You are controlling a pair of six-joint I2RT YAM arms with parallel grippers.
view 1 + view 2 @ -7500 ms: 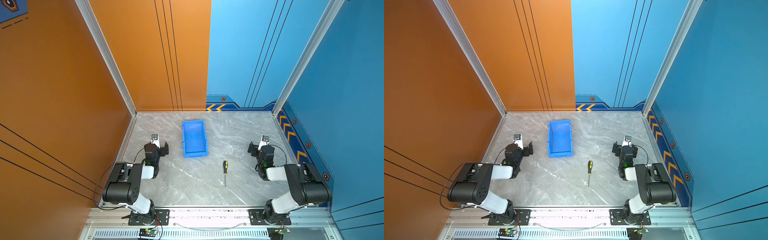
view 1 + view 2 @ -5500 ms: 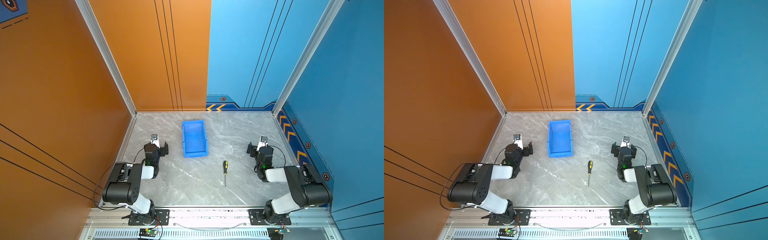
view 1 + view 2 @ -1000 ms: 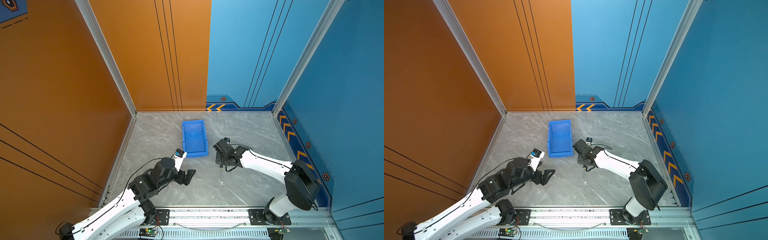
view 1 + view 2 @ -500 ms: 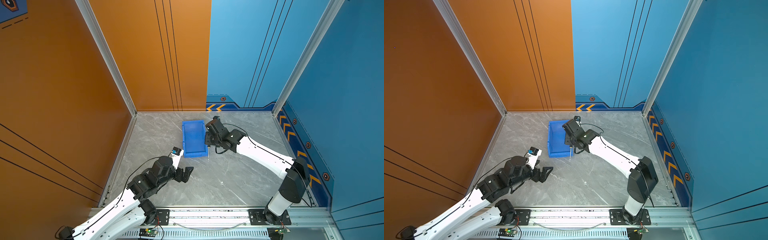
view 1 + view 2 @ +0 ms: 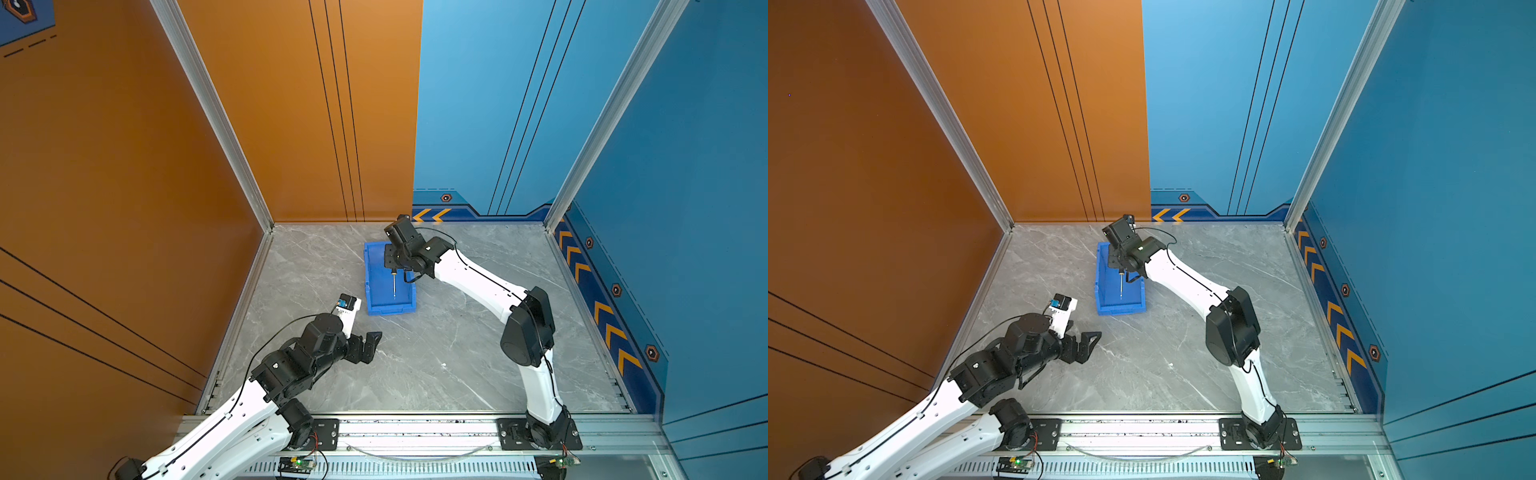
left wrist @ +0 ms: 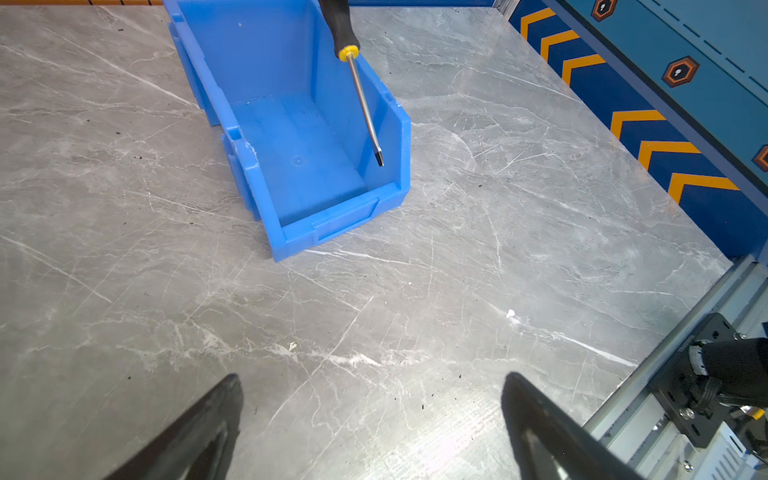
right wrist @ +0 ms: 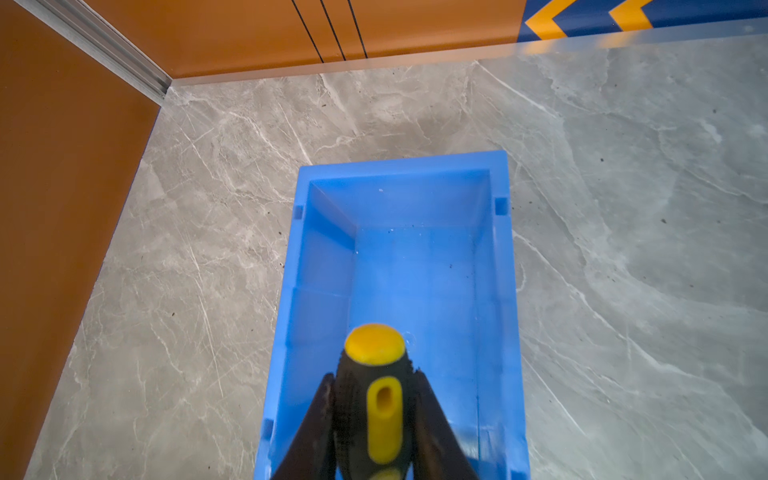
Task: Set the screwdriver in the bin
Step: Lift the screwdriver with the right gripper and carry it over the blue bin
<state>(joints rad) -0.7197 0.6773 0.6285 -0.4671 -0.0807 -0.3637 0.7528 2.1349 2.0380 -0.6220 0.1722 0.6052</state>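
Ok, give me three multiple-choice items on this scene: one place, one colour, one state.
1. Where is the screwdriver? A in the right gripper, above the bin; B lying flat in the bin; C in the left gripper.
2. What colour is its handle's end? A red; B white; C yellow.
3. The left gripper is: A shut on the bin; B open and empty; C shut on nothing.
Answers: A, the right wrist view shows the handle clamped over the bin; C, that view shows a yellow cap; B, its jaws stand wide apart with nothing between.
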